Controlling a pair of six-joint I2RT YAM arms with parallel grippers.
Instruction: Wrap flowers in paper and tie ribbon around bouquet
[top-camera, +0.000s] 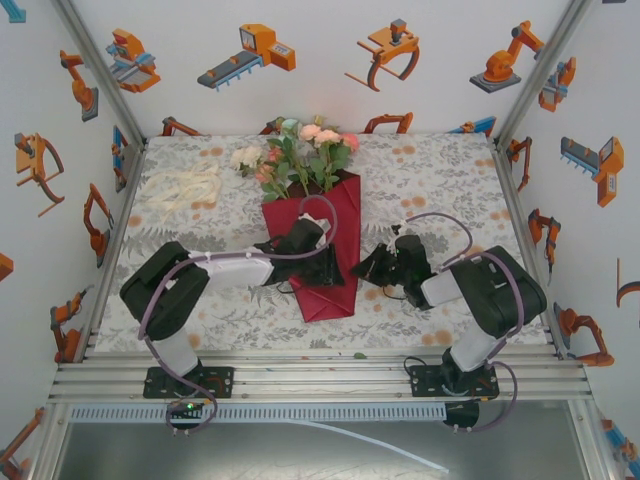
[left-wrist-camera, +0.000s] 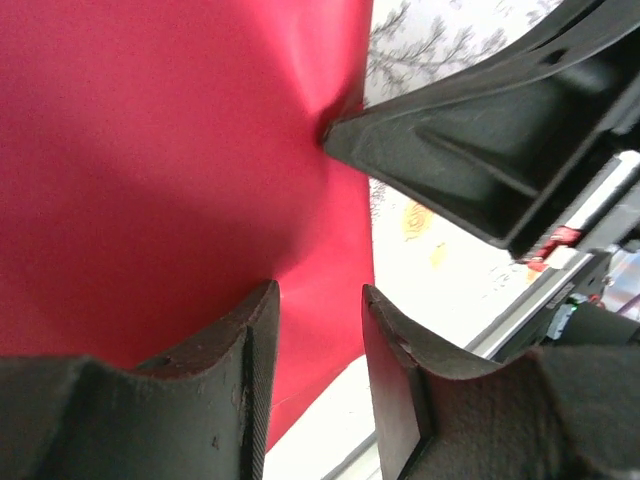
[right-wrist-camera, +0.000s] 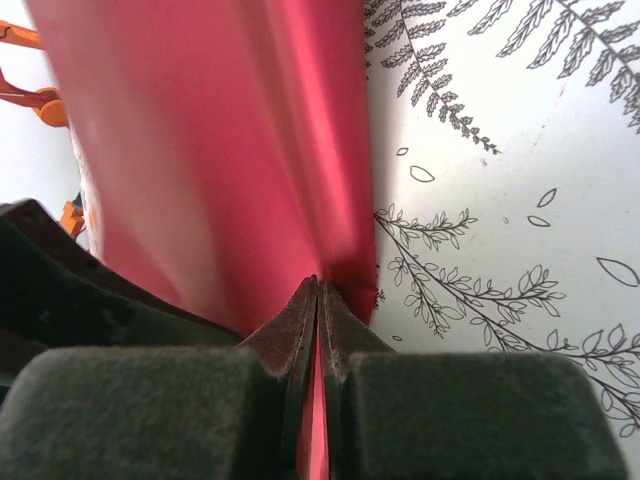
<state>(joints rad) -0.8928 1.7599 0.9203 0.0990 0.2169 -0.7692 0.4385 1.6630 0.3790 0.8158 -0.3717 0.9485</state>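
The paper (top-camera: 348, 240), folded round the flowers (top-camera: 305, 150), lies with its long axis running from the blooms at its far end to its near point; the right gripper (right-wrist-camera: 318, 290) is clamped on its right edge, and the left gripper (left-wrist-camera: 320, 300), jaws partly parted and empty, hovers over its middle.

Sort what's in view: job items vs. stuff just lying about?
Job:
- flowers
- paper, wrapped round the stems
- ribbon, heaped at the far left of the table

Not the job:
- printed tablecloth
- robot stickers on the walls
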